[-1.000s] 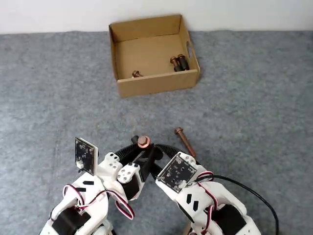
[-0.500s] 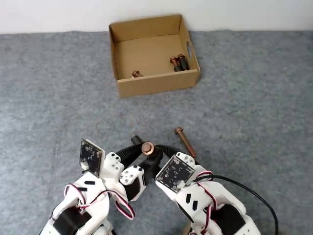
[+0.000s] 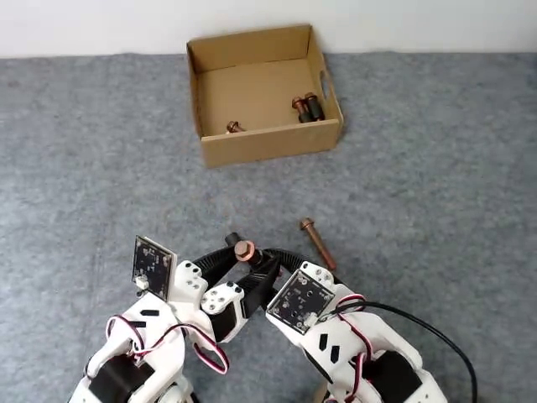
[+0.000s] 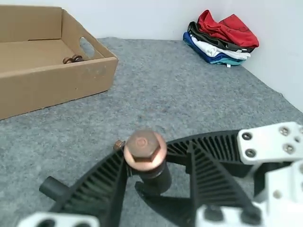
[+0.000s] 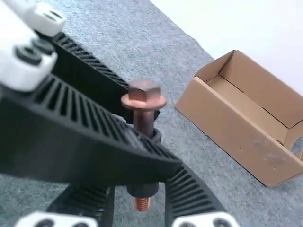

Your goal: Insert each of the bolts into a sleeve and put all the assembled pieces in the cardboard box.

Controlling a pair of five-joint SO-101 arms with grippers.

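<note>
Left gripper [image 4: 155, 170] and right gripper [image 5: 142, 185] meet, the left open, the right clamped on a sleeve [image 4: 155, 179]. Bolt [image 4: 144, 147] upright through it, head above the fingers, tip poking out below. Cardboard box [image 3: 268, 144] well apart, farther up the carpet [image 3: 436, 168].

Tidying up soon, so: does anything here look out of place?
Only the pile of clothes on the carpet in the corner, which has no part in the job. The loose bolt lies bare, simply not yet sleeved.
</note>
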